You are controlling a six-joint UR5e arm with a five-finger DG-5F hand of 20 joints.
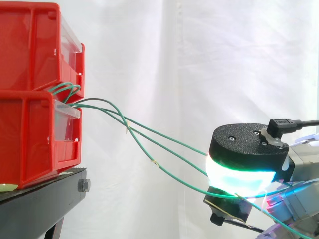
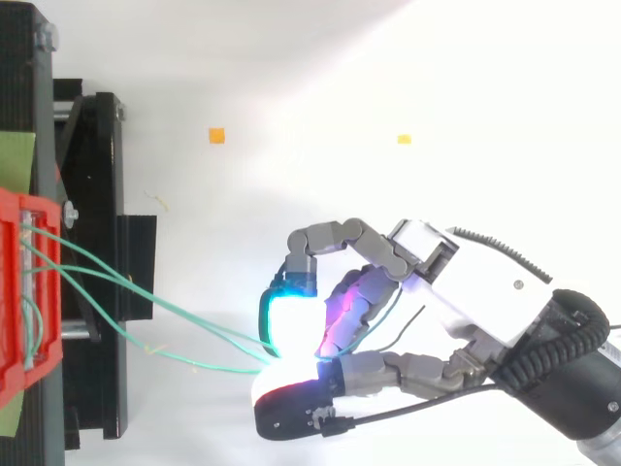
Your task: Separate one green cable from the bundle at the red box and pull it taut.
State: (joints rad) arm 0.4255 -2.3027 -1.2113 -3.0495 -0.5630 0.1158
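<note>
Two red bins [image 1: 30, 134] are stacked on the black stand at the left. A bundle of thin green cables [image 1: 149, 134] loops out from between them and runs down to the right, slightly bowed. The hand [image 1: 244, 149] is at the lower right, its glowing fingertip lying over the strands. From above, the hand [image 2: 475, 282] reaches in from the right, about a hand's length from the red box [image 2: 19, 291]. Its fingers and thumb are curled together where the green cables [image 2: 175, 316] converge. I cannot tell how many strands are pinched. One strand trails on past the fingers.
The black stand [image 2: 97, 194] carries the bins at the left edge, with green tape [image 2: 17, 155] on it. Two small orange markers [image 2: 216, 136] lie on the white floor beyond the hand. A white curtain hangs behind everything.
</note>
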